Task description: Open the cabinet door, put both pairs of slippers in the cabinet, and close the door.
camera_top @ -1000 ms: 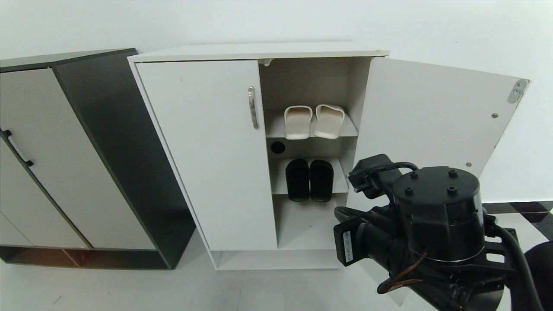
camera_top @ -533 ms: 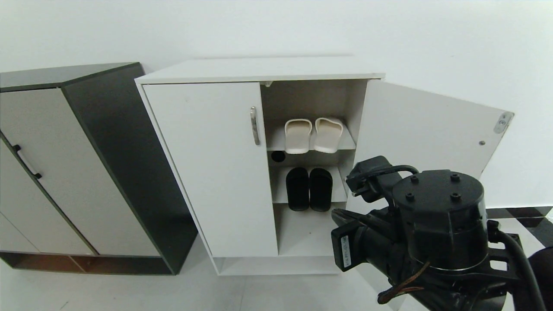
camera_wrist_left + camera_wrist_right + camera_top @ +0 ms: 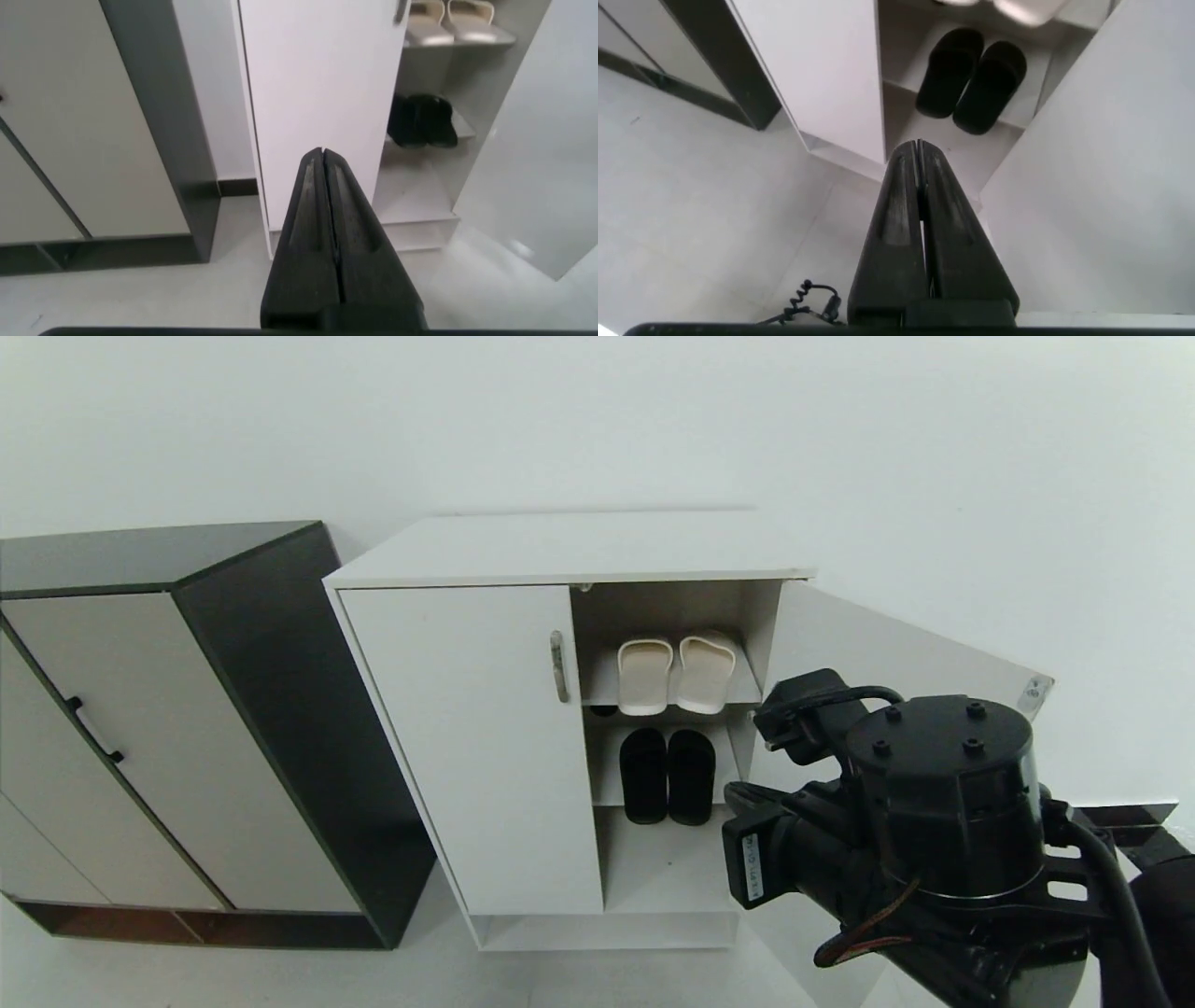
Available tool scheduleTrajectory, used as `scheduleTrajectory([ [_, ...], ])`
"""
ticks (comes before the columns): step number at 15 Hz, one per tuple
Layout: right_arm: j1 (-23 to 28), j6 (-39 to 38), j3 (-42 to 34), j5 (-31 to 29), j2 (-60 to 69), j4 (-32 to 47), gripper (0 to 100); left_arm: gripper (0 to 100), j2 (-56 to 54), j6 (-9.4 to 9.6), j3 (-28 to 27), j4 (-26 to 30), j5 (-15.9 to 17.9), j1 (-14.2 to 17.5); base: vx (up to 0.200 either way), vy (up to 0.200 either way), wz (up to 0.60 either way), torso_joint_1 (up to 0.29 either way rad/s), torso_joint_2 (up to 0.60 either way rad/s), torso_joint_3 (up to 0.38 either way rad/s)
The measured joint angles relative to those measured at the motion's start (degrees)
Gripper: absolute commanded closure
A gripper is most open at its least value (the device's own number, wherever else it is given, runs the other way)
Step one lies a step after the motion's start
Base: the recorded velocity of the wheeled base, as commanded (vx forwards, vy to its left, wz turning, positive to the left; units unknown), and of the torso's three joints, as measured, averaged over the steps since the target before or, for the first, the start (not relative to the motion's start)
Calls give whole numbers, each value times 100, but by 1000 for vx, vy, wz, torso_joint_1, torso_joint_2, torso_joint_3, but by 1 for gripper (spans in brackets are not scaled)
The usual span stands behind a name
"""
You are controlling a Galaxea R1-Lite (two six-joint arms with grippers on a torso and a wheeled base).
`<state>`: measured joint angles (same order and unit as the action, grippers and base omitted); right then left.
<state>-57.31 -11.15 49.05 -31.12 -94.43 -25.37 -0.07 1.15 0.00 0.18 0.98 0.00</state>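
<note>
A white cabinet (image 3: 569,546) stands on a pale floor (image 3: 280,980) against a plain wall (image 3: 934,476), its right door (image 3: 896,658) swung wide open and its left door (image 3: 467,737) shut, with a metal handle (image 3: 557,665) at that door's inner edge. In the open half, a pair of cream slippers (image 3: 674,674) sits side by side on the upper shelf (image 3: 747,689), and a pair of black slippers (image 3: 667,775) sits side by side on the lower shelf (image 3: 605,775) beneath it. The robot's right arm (image 3: 934,803) is raised in front of the open door. The right claw (image 3: 920,147) is pressed together with nothing in it, held above the floor and pointing toward the black slippers. The left claw (image 3: 322,154), also pressed together and empty, faces the closed left door. A dark cabinet (image 3: 261,709) with pale doors stands just beside the white cabinet, on the robot's left.
</note>
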Motion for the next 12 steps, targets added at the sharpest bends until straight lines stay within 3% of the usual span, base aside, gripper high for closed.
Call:
scheduleTrajectory([
  [12,9,5,-11,6,0,5,100,100,0,0,0,0,0,0,0,0,0,199,-512,-312],
])
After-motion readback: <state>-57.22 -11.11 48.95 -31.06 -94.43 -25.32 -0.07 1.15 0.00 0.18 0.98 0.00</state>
